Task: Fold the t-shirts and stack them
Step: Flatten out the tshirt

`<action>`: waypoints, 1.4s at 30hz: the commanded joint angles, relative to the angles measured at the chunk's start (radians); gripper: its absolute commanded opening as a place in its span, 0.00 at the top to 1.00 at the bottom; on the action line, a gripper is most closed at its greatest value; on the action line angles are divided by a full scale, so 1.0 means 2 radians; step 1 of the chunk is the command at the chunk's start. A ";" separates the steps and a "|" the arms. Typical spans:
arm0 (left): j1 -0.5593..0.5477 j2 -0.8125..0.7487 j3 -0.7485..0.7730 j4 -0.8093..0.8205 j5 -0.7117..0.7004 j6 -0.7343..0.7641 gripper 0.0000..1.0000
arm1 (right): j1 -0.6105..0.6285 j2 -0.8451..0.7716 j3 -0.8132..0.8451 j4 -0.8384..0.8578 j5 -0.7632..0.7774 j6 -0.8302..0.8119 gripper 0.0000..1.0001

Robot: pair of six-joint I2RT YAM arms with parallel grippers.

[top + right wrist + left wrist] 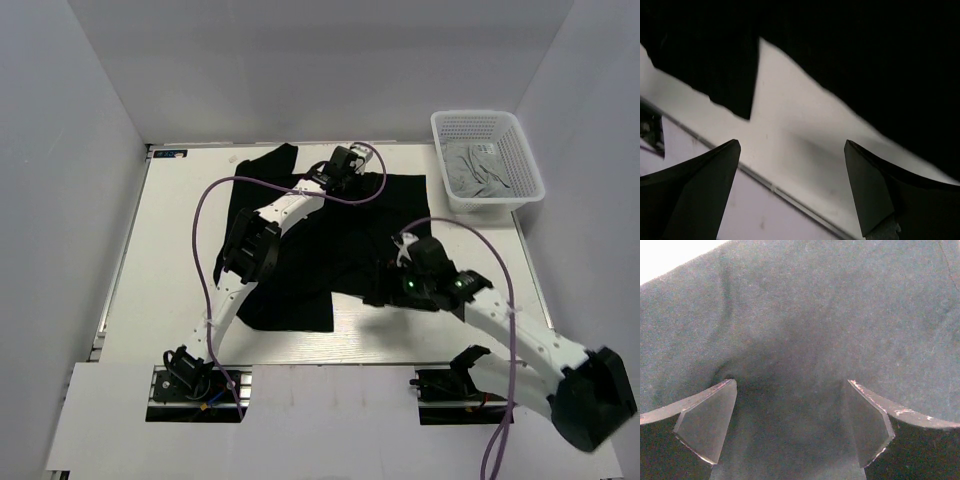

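The white table carries the work, and most of it looks undone. The black t-shirt lies spread over the middle of the table, roughly flat but uneven. One sleeve juts toward the far edge, and a long flap reaches down toward the near left. I see no clean fold in it yet, so I judge the first fold to be only starting.

At the far right corner stands the white mesh basket. The light grey t-shirt sits crumpled inside it, not taken out. No stack exists anywhere.

The left tool hangs over the far part of the black shirt. In the wrist view the left tool has its fingers spread wide with only dark cloth below them, gripping nothing.

The right tool is at the shirt's near hem. In its own view the right tool is also spread wide, over bare table, with the hem just beyond and nothing held.

What is left, as I read it, is to fold the black shirt, fetch and fold the grey one, then stack them.
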 commanded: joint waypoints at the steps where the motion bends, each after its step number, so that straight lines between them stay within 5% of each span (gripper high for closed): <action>1: 0.007 0.017 -0.029 -0.071 0.015 0.004 0.00 | 0.001 0.084 0.055 0.094 0.041 -0.060 0.10; 9: 0.007 0.008 -0.039 -0.066 0.029 0.004 0.00 | -0.001 0.296 0.201 0.146 0.130 -0.192 0.10; 16: 0.007 0.008 -0.039 -0.070 0.029 0.004 0.00 | -0.001 0.328 0.179 0.178 0.105 -0.249 0.10; 23: 0.007 0.008 -0.039 -0.070 0.013 0.004 0.00 | 0.002 0.322 0.150 0.126 0.043 -0.211 0.10; 28: 0.007 0.008 -0.029 -0.080 -0.010 0.009 0.00 | 0.004 0.281 0.074 0.088 -0.031 -0.147 0.10; 37: 0.011 0.022 -0.007 -0.089 -0.015 -0.007 0.00 | 0.029 0.012 -0.080 0.069 -0.141 -0.030 0.10; 42: 0.016 0.022 -0.002 -0.085 -0.015 -0.012 0.00 | 0.047 -0.070 -0.143 0.050 -0.159 0.047 0.10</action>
